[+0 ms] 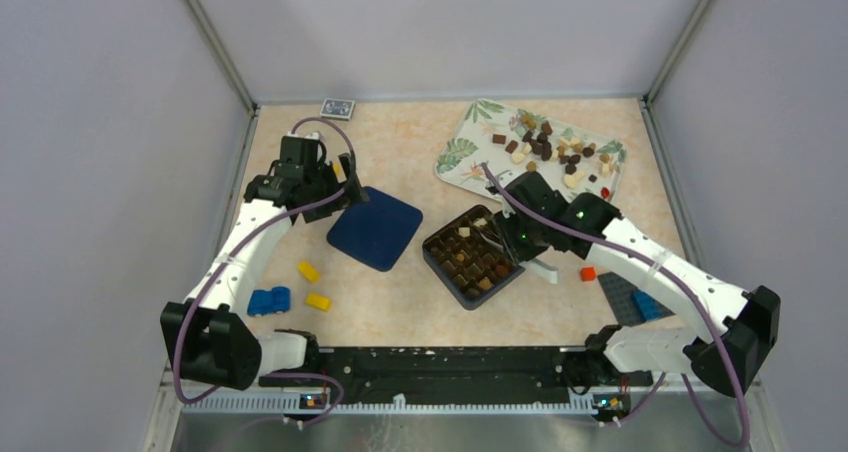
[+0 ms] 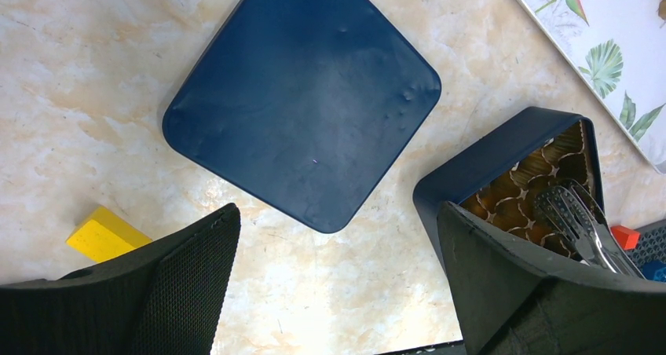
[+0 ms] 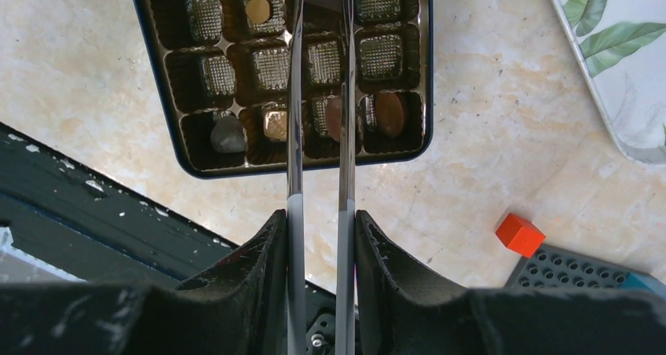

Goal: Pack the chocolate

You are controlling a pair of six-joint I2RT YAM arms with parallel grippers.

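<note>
L arm: left gripper sits upper left in top view, at the upper-left corner of the lid. Jaws are wide apart w/ nothing betw. them.
R arm: right gripper sits centre-right in top view, clamped on tongs. Both blades are pinched betw. its fingers.
Tongs: metal, two thin blades running up the R wrist frame over the box. Tips reach the top edge w/ a dark bit betw. them; can't tell if it's a candy.
Box: dark blue, open, brown ribbed cell insert. Centre of top view, just below-left of the tray.
Chocolate: most of the chocolate lies loose on the tray, upper right of top view, a dark brown, light brown + cream mix. A few pcs sit in box cells, several along the bottom row in R wrist view; other cells show only liner.
Lid: dark blue rounded square, flat on worktop, left of box and apart from it.
Tray: white w/ leaf print, tilted in frame, upper right.
Bricks: yellow bricks + blue brick at lower left. Red brick is right of box, near dark studded plate.
Back edge: small blue-patterned pack, top centre-left.
</note>
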